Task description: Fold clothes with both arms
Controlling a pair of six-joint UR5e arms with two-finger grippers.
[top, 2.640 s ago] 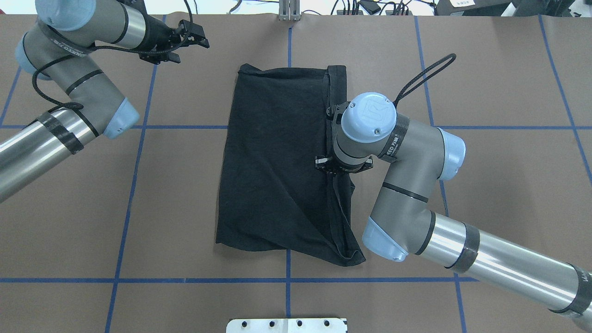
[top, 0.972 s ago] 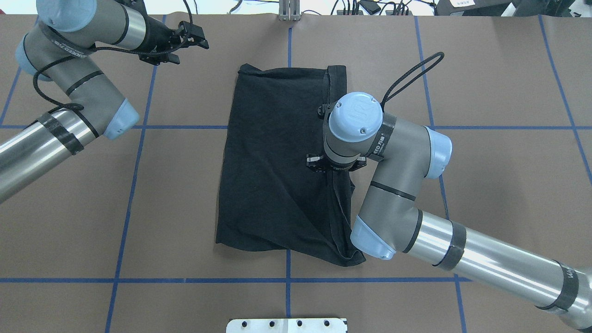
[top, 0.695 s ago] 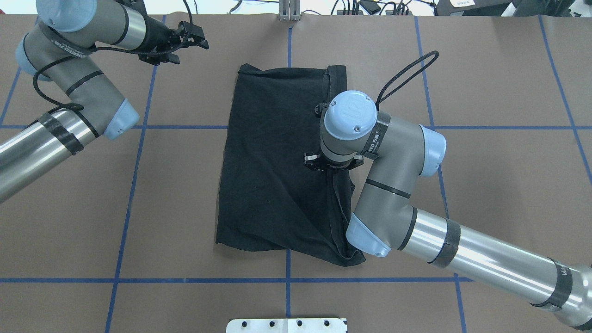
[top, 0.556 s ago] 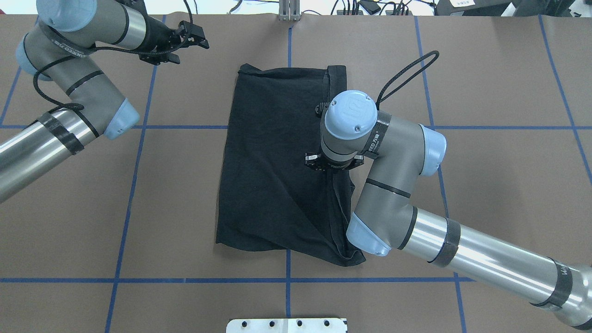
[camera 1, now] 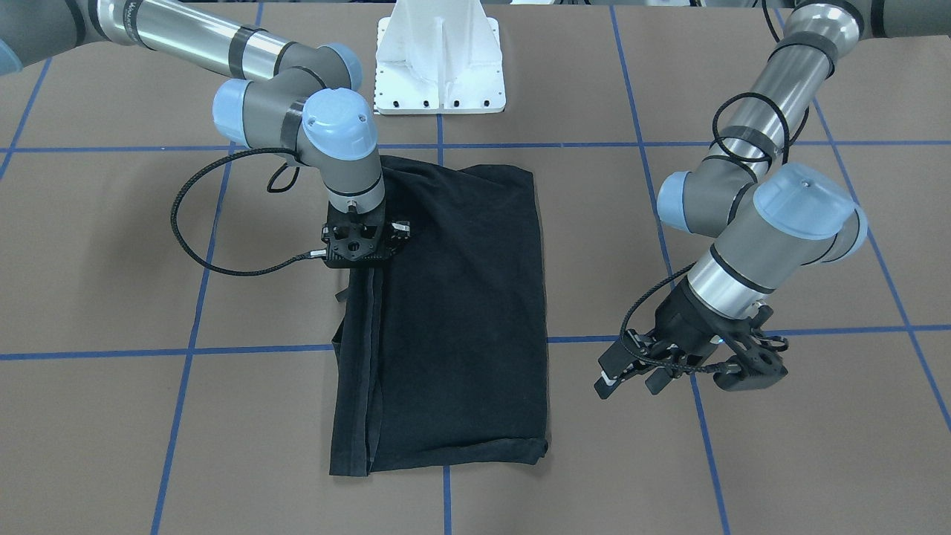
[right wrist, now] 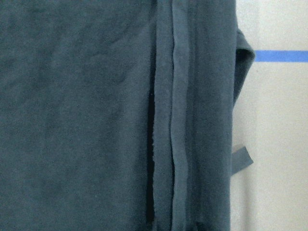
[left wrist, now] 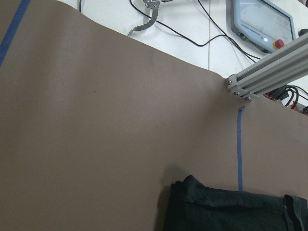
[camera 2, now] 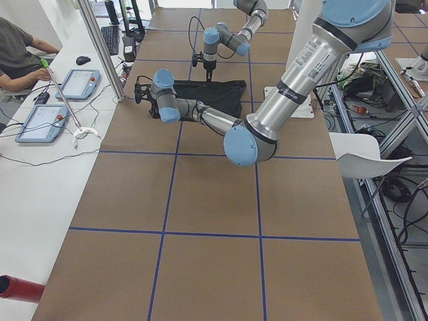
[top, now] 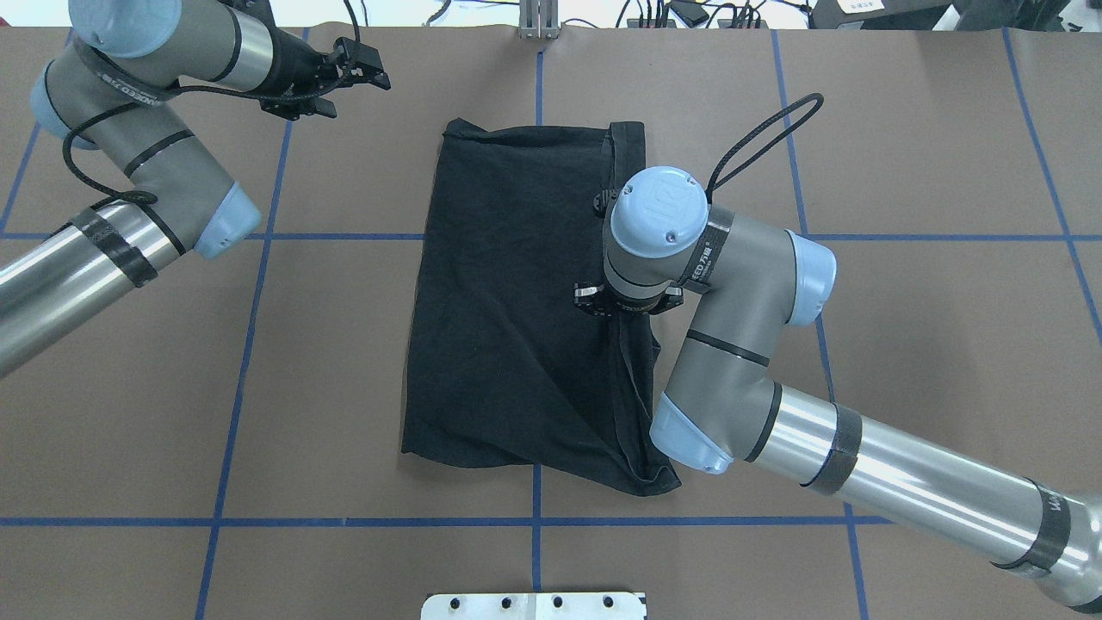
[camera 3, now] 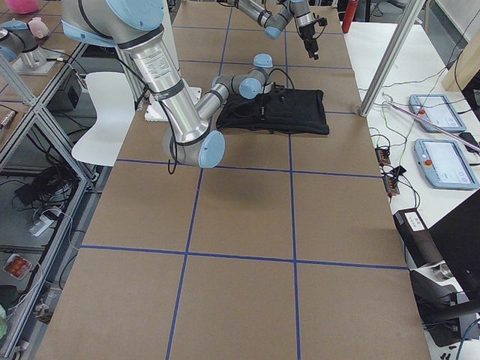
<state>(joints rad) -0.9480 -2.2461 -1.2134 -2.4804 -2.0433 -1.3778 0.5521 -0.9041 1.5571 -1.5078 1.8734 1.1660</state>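
Note:
The black T-shirt [top: 508, 301] lies folded lengthwise in the middle of the table, plain side up, with a doubled hem strip along its right edge [right wrist: 175, 120]. No graphic shows. My right gripper [camera 1: 357, 260] points straight down onto that strip, about halfway along the shirt [camera 1: 453, 319]. Its fingers are hidden against the black cloth, so I cannot tell whether they grip it. My left gripper [top: 355, 86] is open and empty above bare table, beyond the shirt's far left corner [left wrist: 216, 207]. It also shows in the front view [camera 1: 628, 385].
The white pedestal base [camera 1: 438, 59] stands at the robot's edge of the table. Blue tape lines [top: 250, 344] grid the brown table. An aluminium post [top: 538, 21] stands at the far edge. Tablets [camera 2: 73, 83] and a seated person [camera 2: 20, 53] are beyond it.
My right arm slid left over the shirt's right edge, then eased slightly back right. The shirt's outline stays the same. The left arm has not moved.

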